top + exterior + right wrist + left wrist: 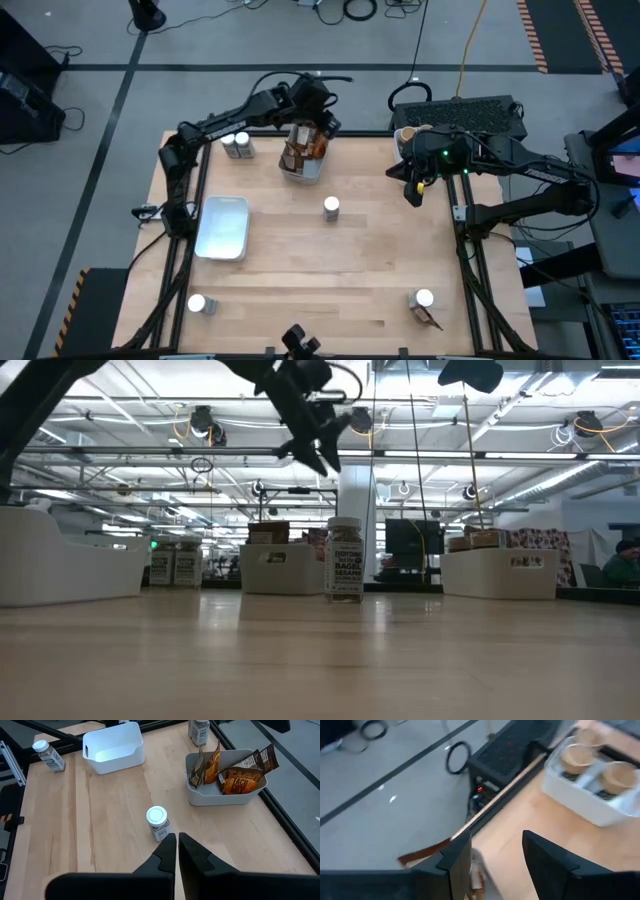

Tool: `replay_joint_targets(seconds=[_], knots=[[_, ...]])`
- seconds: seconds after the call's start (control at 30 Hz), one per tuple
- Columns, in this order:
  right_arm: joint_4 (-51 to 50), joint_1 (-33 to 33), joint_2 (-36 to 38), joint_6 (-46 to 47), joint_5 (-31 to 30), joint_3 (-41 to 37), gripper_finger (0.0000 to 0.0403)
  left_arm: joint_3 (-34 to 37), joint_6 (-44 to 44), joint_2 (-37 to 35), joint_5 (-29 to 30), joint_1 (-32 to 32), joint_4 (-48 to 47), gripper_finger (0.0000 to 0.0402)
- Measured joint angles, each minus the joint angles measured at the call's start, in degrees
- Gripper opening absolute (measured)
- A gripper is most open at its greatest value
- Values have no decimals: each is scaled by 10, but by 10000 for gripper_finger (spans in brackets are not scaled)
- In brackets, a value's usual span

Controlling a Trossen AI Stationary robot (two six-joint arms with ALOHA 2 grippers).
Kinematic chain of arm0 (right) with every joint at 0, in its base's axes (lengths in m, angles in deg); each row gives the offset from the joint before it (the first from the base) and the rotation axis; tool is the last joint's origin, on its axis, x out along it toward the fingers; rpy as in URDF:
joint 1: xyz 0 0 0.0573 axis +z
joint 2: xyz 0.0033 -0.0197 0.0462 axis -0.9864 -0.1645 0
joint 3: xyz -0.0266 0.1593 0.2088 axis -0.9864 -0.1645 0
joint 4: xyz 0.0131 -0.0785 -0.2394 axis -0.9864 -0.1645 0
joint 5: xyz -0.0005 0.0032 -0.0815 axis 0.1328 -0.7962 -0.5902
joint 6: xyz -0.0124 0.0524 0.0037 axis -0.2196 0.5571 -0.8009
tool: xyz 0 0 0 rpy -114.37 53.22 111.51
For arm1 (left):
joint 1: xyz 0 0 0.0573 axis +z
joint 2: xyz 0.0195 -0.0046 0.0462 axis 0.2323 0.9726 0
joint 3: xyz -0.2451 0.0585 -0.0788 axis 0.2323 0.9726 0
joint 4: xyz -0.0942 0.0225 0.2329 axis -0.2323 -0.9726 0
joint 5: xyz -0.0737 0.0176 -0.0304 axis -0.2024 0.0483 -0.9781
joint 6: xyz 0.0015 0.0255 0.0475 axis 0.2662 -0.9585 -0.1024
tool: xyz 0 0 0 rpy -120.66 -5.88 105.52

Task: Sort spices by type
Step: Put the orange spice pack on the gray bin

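Overhead, my left gripper (322,128) hangs half-open and empty over the white tray of brown and orange packets (303,150) at 12 o'clock. Right gripper (413,190), shut, waits at 3. Risk: a descent could snag upright packets, tipping them out w/ the tray.
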Motion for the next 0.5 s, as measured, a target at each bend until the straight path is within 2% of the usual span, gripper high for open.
replay_joint_targets(seconds=[0.23,0.5], knots=[[4,0,0,5,0,0,0,0,-50,-11,-63,-18,8,180],[6,1,0,45,0,0,0,0,-61,-16,-64,-29,12,180]])
